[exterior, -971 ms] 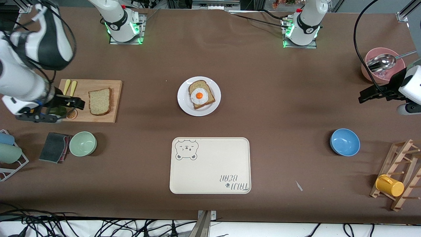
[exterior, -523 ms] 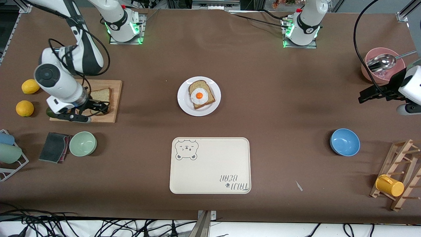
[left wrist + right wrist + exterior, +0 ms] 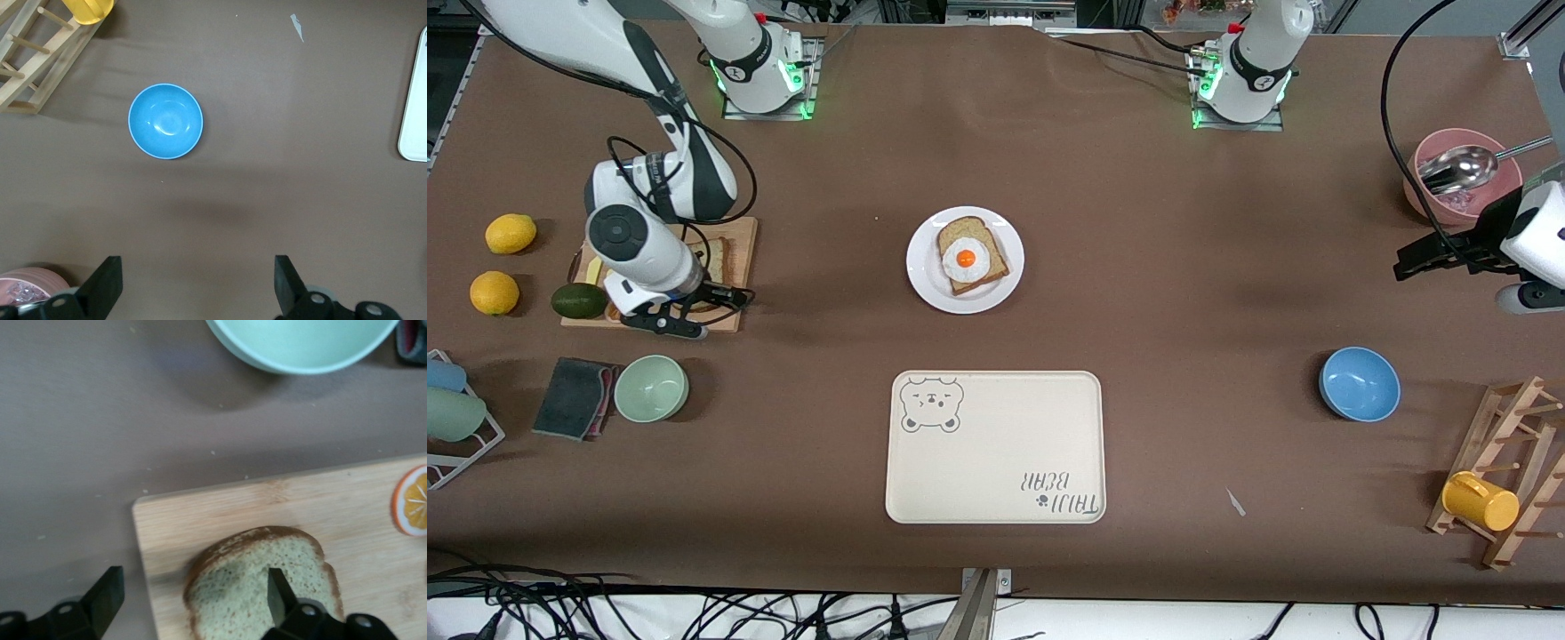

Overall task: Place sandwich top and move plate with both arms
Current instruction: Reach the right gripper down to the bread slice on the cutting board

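The right tool [image 3: 716,298] hangs wide over the sandwich top [image 3: 267,590] on the cutting board [image 3: 200,520]; one finger [image 3: 277,597] over the crumb may dent it — the plate [image 3: 925,284] lies mid-desk; the left tool [image 3: 197,287] waits wide.

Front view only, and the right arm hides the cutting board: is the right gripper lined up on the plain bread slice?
Observer: Not squarely. The right gripper is open, one finger over the sandwich top's middle, the other past the cutting board's edge, over the table.
Operator: Touching the slice?
Observer: Cannot tell; the slice lies flat on the board, which also carries an orange slice.
Operator: And the left gripper?
Observer: The left gripper waits open over the table near the blue bowl.
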Controlling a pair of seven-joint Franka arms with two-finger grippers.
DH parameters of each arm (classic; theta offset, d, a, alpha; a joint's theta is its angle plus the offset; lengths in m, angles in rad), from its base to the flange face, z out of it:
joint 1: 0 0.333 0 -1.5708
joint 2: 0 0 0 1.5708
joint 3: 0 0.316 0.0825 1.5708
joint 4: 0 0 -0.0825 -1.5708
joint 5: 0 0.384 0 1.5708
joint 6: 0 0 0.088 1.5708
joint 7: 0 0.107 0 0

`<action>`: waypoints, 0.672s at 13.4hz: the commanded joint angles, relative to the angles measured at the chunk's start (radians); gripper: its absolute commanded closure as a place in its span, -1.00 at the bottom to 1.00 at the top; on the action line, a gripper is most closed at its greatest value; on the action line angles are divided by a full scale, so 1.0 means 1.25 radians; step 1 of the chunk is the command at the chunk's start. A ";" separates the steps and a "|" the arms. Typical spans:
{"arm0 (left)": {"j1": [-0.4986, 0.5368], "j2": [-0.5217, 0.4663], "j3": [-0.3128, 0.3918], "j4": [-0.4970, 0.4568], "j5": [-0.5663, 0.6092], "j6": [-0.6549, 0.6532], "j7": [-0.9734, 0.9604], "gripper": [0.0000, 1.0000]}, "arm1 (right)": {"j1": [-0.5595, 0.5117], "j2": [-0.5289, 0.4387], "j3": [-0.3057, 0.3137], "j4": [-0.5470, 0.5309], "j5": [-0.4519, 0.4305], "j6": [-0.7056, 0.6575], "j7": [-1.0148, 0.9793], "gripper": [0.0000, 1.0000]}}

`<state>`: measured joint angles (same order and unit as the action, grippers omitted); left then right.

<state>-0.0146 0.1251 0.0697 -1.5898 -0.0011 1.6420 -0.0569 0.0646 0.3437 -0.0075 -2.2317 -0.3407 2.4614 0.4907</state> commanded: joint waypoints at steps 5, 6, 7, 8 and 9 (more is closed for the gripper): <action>-0.003 0.005 0.002 0.015 -0.015 -0.013 -0.006 -1.00 | 0.004 0.021 0.001 0.001 -0.087 -0.049 0.107 0.04; -0.003 0.005 0.002 0.015 -0.015 -0.013 -0.006 -1.00 | 0.005 0.023 0.001 0.001 -0.087 -0.057 0.112 0.30; -0.004 0.005 0.002 0.014 -0.015 -0.013 -0.007 -1.00 | 0.005 0.023 0.002 0.005 -0.087 -0.069 0.112 0.52; -0.004 0.005 0.001 0.015 -0.015 -0.013 -0.007 -1.00 | 0.005 0.023 0.002 0.012 -0.083 -0.079 0.111 0.77; -0.004 0.005 0.002 0.015 -0.015 -0.013 -0.007 -1.00 | 0.005 0.023 0.002 0.017 -0.082 -0.091 0.112 0.91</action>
<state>-0.0152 0.1265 0.0696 -1.5898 -0.0011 1.6420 -0.0569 0.0721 0.3706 -0.0047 -2.2198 -0.4235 2.3875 0.6047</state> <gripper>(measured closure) 0.000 0.744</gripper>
